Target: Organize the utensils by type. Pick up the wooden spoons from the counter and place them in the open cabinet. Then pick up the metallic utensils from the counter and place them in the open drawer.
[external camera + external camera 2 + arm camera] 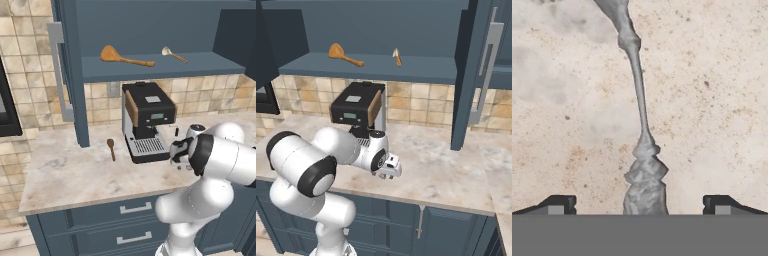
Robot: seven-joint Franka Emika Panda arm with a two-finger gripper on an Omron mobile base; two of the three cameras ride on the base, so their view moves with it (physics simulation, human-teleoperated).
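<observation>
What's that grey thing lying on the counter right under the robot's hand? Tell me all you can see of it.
It is a slim silver-grey metal spoon, dull and rough-looking. It lies flat on the speckled beige counter. A thin straight stem widens into a knobbly, ornate handle end nearest the open gripper, whose tips stand either side without touching it. Its far end runs out of view.

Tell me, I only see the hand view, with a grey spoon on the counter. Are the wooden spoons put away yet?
Observer: Not all. The large orange spoon and the small cream-bowled spoon lie on the open cabinet's shelf.
Operator: Any other spoon on the counter?
Observer: A short dark brown spoon lies on the counter, left of the coffee machine.
Operator: Where's the end effector?
Observer: The end effector hangs low over the counter, in front of the coffee machine.
</observation>
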